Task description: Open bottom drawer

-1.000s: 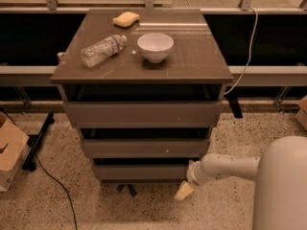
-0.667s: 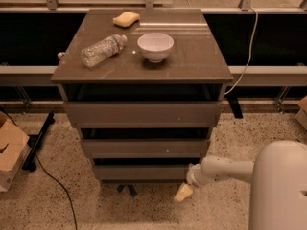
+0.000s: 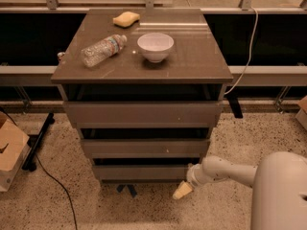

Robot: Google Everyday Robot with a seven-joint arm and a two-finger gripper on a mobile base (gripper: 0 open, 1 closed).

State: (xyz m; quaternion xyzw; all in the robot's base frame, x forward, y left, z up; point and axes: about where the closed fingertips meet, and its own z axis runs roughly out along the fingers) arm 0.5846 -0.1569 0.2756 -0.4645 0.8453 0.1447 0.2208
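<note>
The bottom drawer [image 3: 143,172] is the lowest and narrowest of three plain grey-brown fronts on the cabinet, and it looks closed. My gripper [image 3: 183,190] hangs just below and in front of the drawer's right end, near the floor. Its cream-coloured fingers [image 3: 182,191] point down and to the left. The white arm [image 3: 225,170] reaches in from the lower right.
On the cabinet top [image 3: 192,61] lie a plastic bottle [image 3: 103,50], a white bowl [image 3: 155,46] and a yellow sponge [image 3: 126,18]. The middle drawer [image 3: 145,147] and top drawer [image 3: 143,113] sit above. A cardboard box [image 3: 10,152] and a black cable [image 3: 53,178] lie at the left.
My gripper has shifted slightly left and nearer to the bottom drawer's right end. The drawers have not moved.
</note>
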